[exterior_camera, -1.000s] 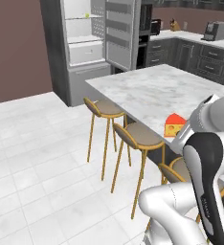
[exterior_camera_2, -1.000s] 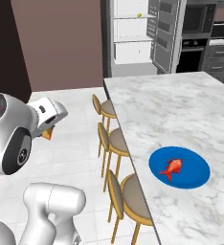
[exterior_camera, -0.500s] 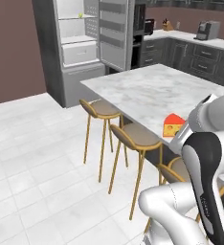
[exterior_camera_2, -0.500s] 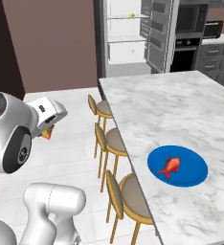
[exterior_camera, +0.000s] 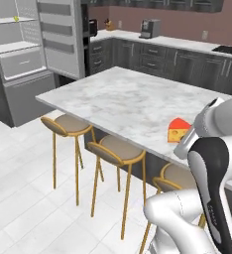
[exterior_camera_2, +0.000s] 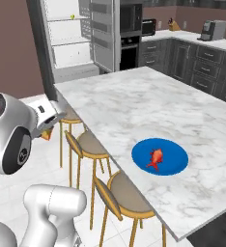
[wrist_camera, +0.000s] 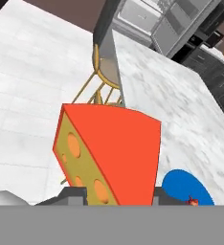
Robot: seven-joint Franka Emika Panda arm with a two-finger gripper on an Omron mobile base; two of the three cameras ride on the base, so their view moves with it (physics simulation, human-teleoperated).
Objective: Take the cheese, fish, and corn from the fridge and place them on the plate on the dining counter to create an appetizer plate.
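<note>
My gripper [wrist_camera: 115, 195] is shut on the cheese [wrist_camera: 109, 153], an orange-yellow wedge with holes and a red face that stands between the fingertips [wrist_camera: 73, 194]. In the left base view the cheese [exterior_camera: 177, 130] shows beside my wrist, over the near edge of the dining counter [exterior_camera: 123, 99]. The blue plate [exterior_camera_2: 160, 157] lies on the counter near its front edge with the red-orange fish [exterior_camera_2: 155, 158] on it, ahead and to the right of the gripper [exterior_camera_2: 48, 131]. Behind the counter the fridge [exterior_camera_2: 71, 43] stands open, and the corn [exterior_camera_2: 72, 17] is a small yellow spot on its upper shelf.
Yellow-framed stools [exterior_camera: 71, 124] line the counter's near side under its edge. Dark wall cabinets [exterior_camera: 157, 57] with a marble worktop and a coffee machine [exterior_camera: 148, 28] run along the back. The fridge's ribbed door [exterior_camera: 61, 37] hangs open towards the counter. White tiled floor [exterior_camera: 24, 188] lies to the left.
The whole picture has shifted: the base has driven on, so the fridge has slid left and the counter looms larger. The cheese stays gripped the same way.
</note>
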